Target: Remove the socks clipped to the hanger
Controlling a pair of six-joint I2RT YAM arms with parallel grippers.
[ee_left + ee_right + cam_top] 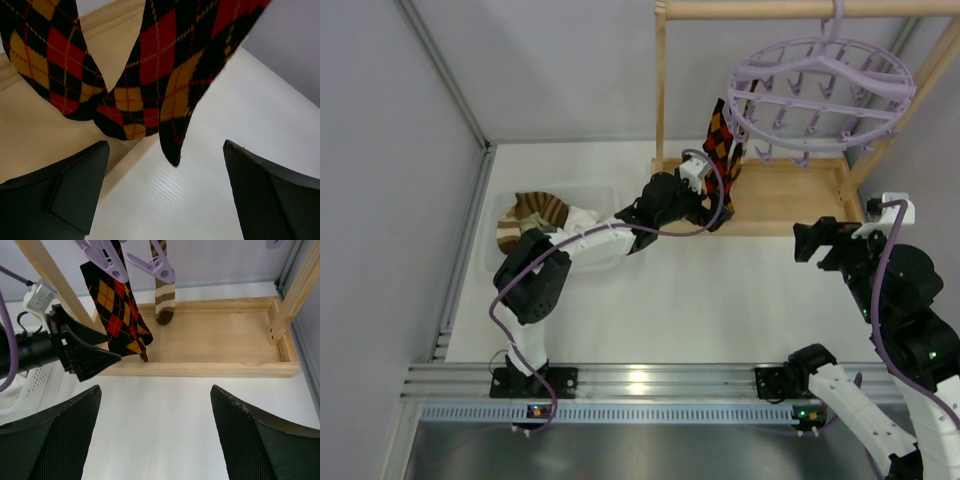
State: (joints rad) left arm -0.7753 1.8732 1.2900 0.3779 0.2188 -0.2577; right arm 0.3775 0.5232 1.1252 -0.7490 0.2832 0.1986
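at the left of the top view, brown-and-tan striped socks (532, 212) lie in a white basket (490, 262). at centre, the left gripper (708, 205), jaws spread wide and empty, sits by the lower ends of the diamond-patterned socks (722, 148). these hang from the lavender hanger (820, 95) at upper right. one striped sock (164, 295) hangs clipped beside them. at right, the right gripper (812, 240) gapes wide, holding nothing.

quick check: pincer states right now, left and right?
Left pincer: open, holding nothing, with the diamond-patterned socks hanging just ahead of it.
Right pincer: open, holding nothing.
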